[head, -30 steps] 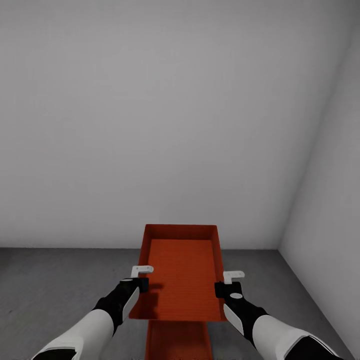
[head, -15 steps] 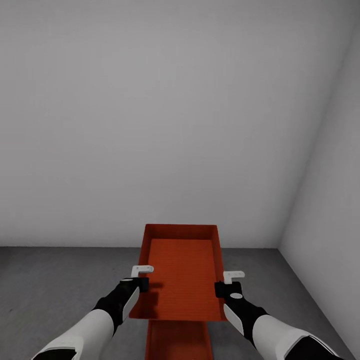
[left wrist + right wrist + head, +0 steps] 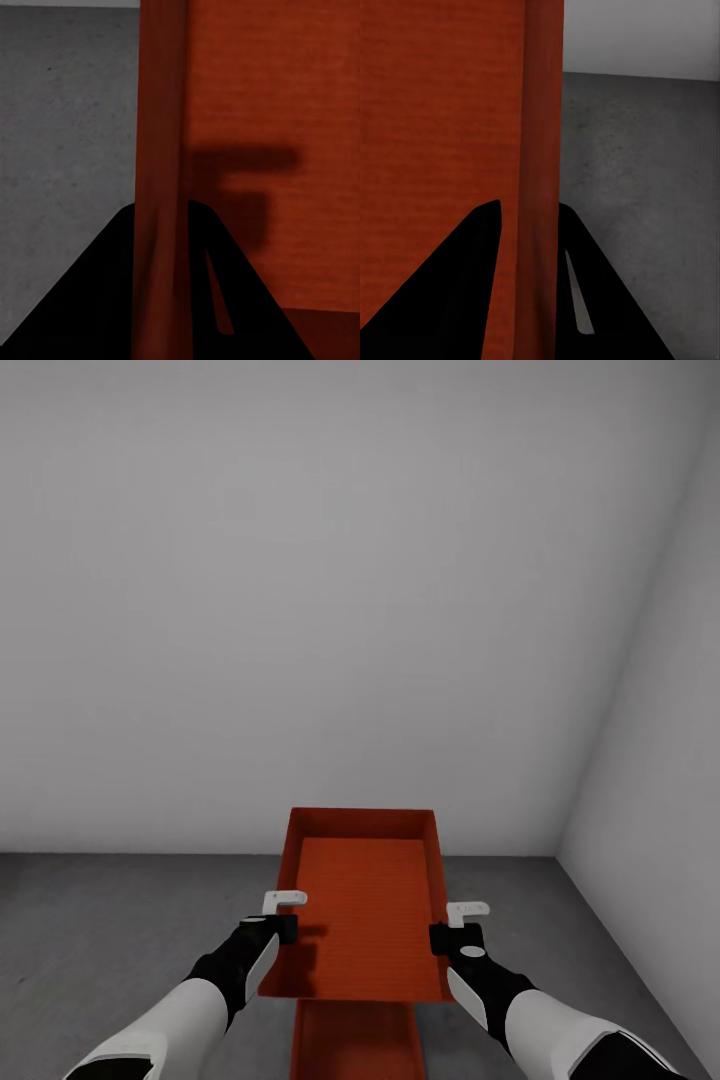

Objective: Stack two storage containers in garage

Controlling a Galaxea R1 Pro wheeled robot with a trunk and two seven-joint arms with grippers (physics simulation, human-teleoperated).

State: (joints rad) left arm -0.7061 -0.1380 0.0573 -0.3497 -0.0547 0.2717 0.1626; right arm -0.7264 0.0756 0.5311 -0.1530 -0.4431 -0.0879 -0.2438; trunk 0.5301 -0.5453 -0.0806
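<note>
Stacking step: left claw (image 3: 284, 916) and right claw (image 3: 450, 926) are each pinching a side wall of the upper container (image 3: 362, 900), hanging above the lower container (image 3: 355, 1042) on the garage floor (image 3: 100, 920); next, lowering squarely.

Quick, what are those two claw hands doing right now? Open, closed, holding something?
Left gripper: closed on the left wall of the upper storage container.
Right gripper: closed on the same container's right wall.

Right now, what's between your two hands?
In the head view, the upper orange-red open-topped bin spans between the left hand and right hand, each clamping a side wall.
</note>
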